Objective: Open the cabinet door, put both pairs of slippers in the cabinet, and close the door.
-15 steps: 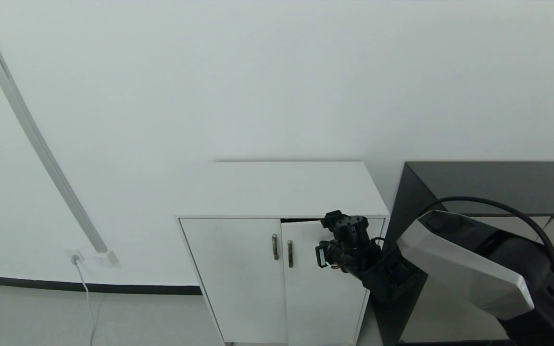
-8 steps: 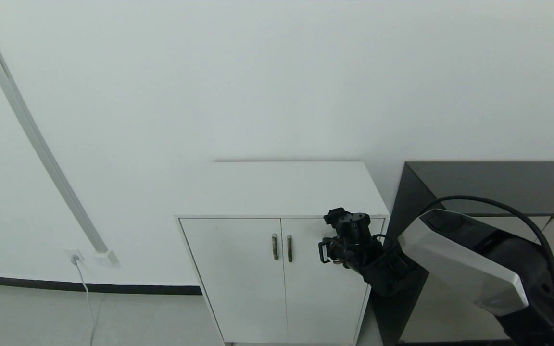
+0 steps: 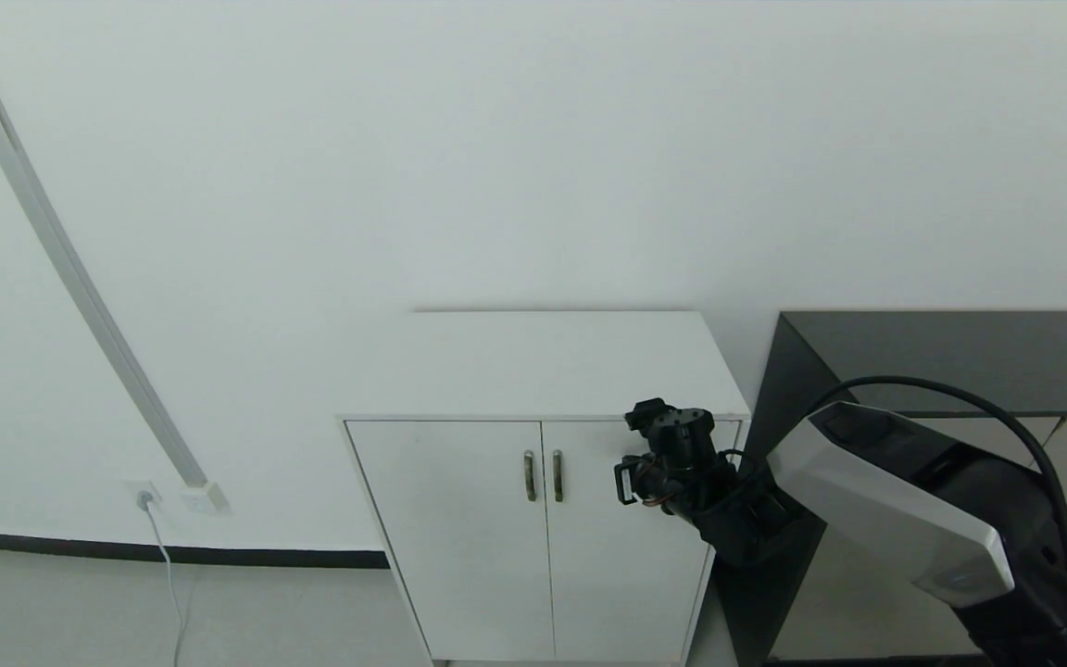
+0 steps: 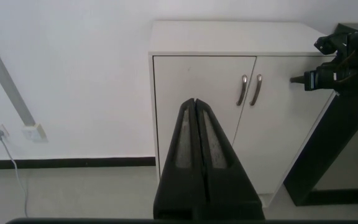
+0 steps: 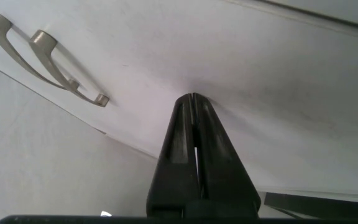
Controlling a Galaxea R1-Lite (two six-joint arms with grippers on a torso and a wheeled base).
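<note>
The white cabinet (image 3: 533, 366) stands against the wall with both doors flush and closed. Two metal handles (image 3: 543, 476) sit side by side at the middle seam. My right gripper (image 5: 193, 98) is shut, its tips pressed against the right door (image 3: 621, 565), to the right of the handles (image 5: 48, 56). The right wrist (image 3: 677, 459) hangs in front of that door's upper part. My left gripper (image 4: 194, 103) is shut on nothing and sits well back from the cabinet (image 4: 229, 37), roughly facing the left door (image 4: 197, 81).
A dark grey unit (image 3: 960, 357) stands right beside the cabinet. A wall socket with a cable (image 3: 144, 498) and a slanted white conduit (image 3: 70, 269) are on the wall to the left. Open floor (image 4: 73, 193) lies in front of the cabinet.
The right door stood slightly ajar with a dark gap at its top; it is now flush and closed. My right gripper moved in with it towards the cabinet.
</note>
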